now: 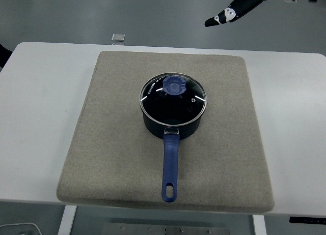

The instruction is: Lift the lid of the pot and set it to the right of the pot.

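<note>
Glass lid [173, 95] sat on the blue pot [172, 120]; right hand [239, 6] hovered far right, fingers spread, grasping nothing.

The right hand [239, 6] has black fingers [224, 16] with white joints and a white back.

Pot [172, 118] mid-mat [102, 143], lid [173, 98] on pot, handle [170, 166] twd near edge, mat on table [41, 103]
</note>
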